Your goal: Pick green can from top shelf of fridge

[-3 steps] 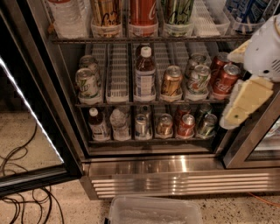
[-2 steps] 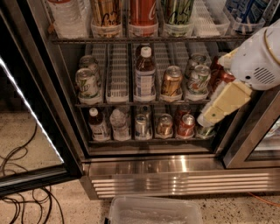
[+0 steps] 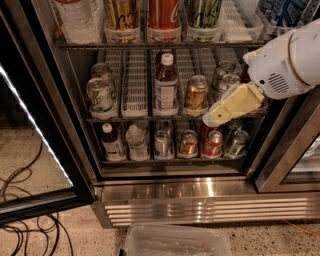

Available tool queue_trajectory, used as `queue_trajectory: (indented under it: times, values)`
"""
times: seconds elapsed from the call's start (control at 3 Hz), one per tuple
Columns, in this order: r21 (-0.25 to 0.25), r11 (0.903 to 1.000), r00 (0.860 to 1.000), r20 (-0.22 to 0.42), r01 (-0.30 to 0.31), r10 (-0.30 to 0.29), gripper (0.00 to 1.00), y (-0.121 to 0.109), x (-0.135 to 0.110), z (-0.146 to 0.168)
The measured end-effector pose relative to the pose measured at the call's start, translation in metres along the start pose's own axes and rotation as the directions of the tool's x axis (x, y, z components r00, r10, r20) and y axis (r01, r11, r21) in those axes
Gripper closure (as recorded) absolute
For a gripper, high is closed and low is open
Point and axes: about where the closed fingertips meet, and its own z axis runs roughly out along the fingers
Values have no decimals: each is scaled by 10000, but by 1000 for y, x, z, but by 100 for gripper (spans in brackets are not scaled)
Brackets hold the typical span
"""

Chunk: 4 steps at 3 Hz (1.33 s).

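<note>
The green can (image 3: 203,14), shiny green with pale patches and dark script, stands on the top shelf (image 3: 150,45) of the fridge (image 3: 175,192). It is right of a red can (image 3: 163,12), and the frame's top edge cuts it off. My gripper (image 3: 216,117), cream-coloured on a white arm (image 3: 287,60), reaches in from the right. It hangs in front of the middle rack's right side, well below the green can and a little to its right.
A gold can (image 3: 121,15) and a water bottle (image 3: 75,17) share the top shelf. Cans and bottles fill the two lower racks. The glass door (image 3: 30,150) stands open at left, with cables (image 3: 25,225) on the floor. A clear plastic bin (image 3: 175,242) sits below.
My arm has swung left from the right edge. The gripper now hangs in front of the middle rack's right-hand cans. Nothing in the fridge has moved.
</note>
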Motion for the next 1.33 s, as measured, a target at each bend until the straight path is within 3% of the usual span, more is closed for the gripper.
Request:
queue_trajectory:
  times: [0.33,0.67,1.0,1.33]
  values:
    - [-154,9986,9984,279,499,-494,0,11,-10,7]
    - [332,9957,9907,1023,866,-895,0,29,-39,6]
    - [1333,9889,9761,1973,649,-906,0,44,-64,-3]
    - [2403,9707,9596,2736,-27,-650,0,46,-79,-14]
